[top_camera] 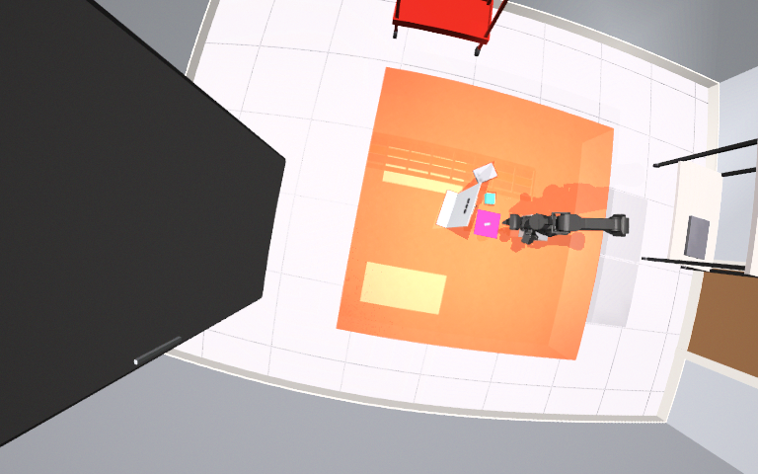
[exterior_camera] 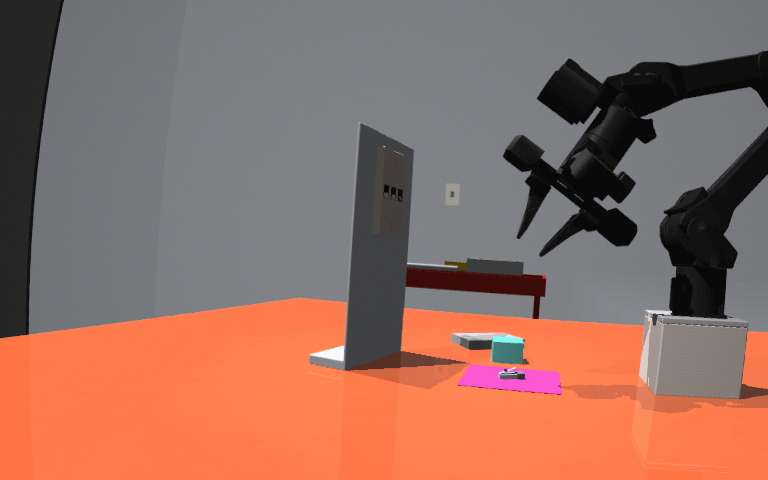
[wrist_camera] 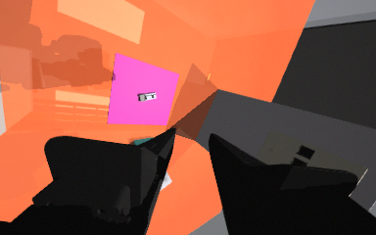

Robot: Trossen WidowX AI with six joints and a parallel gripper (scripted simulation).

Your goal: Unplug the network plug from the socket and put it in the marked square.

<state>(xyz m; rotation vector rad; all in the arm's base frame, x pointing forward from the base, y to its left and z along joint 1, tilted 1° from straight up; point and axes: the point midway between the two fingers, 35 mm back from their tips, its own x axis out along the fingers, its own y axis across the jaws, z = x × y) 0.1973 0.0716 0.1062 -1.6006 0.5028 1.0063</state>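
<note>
The small plug (top_camera: 487, 223) (exterior_camera: 511, 374) (wrist_camera: 147, 97) lies inside the magenta marked square (top_camera: 481, 231) (exterior_camera: 475, 380) (wrist_camera: 126, 110) on the table, its thin tab on the upper side. The upright grey panel (top_camera: 472, 193) (exterior_camera: 374, 294) (wrist_camera: 235, 115) carries a beige socket plate (exterior_camera: 390, 217) (wrist_camera: 274, 147) whose three sockets look empty. My gripper (exterior_camera: 528, 246) (wrist_camera: 192, 135) is partly open with nothing between its fingers. It hangs in the air well above the table, up and on the arm's side of the square, touching nothing. In the overhead view the fingertips (top_camera: 505, 222) are too small to separate.
A teal block (top_camera: 490, 197) (exterior_camera: 507, 349) stands beside the square. A flat white-and-grey box (top_camera: 485, 172) (exterior_camera: 478, 340) lies farther back, near the panel's edge. The arm's pale base block (exterior_camera: 699, 359) stands at the right. A red cart (top_camera: 441, 19) is beyond the orange table (top_camera: 502, 312).
</note>
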